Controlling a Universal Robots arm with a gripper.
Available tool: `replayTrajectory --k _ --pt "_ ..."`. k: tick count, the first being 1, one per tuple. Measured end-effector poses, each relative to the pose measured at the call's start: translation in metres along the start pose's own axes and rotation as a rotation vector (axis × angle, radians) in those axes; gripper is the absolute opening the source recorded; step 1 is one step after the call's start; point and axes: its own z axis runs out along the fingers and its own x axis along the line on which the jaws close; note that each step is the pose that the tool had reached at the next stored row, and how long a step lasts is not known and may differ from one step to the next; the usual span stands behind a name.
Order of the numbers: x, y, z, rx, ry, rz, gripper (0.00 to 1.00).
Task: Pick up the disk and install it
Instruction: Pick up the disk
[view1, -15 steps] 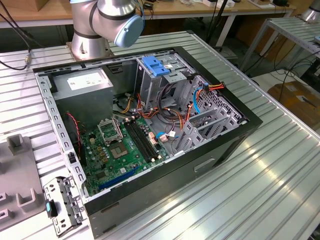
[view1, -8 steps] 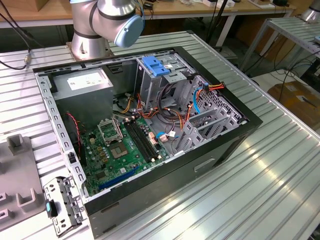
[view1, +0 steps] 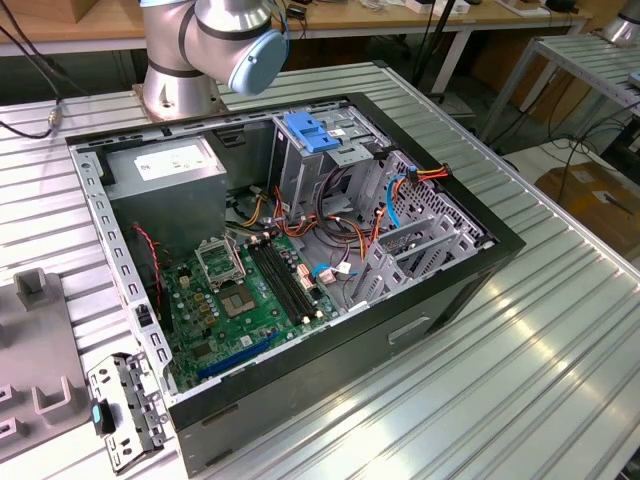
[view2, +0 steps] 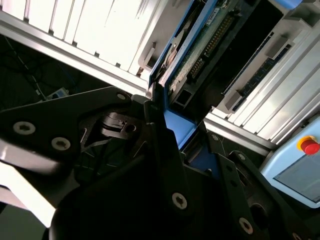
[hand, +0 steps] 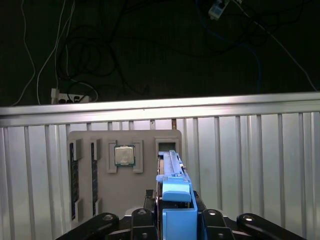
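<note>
Fingers (hand: 142, 220) look clamped edge-on around the disk (hand: 172, 172), so I worry it could pivot or slip loose.

Ribbed metal table (view1: 545, 385) (glare-streaked), wooden bench (view1: 340, 18) behind

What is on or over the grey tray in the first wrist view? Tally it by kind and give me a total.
memory sticks, in the tray's slots: 2
processor, in its recess: 1
disk, edge-on in the gripper: 1
Total: 4
</note>
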Motion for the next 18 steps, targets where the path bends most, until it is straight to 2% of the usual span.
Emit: replayTrajectory --k 3,18 --pt "0.0001 -0.0001 -0.0069 -0.0001 0.0000 0.000 0.37" --pt "0.0002 -0.0002 -0.0165 0.0000 0.0000 0.000 0.37"
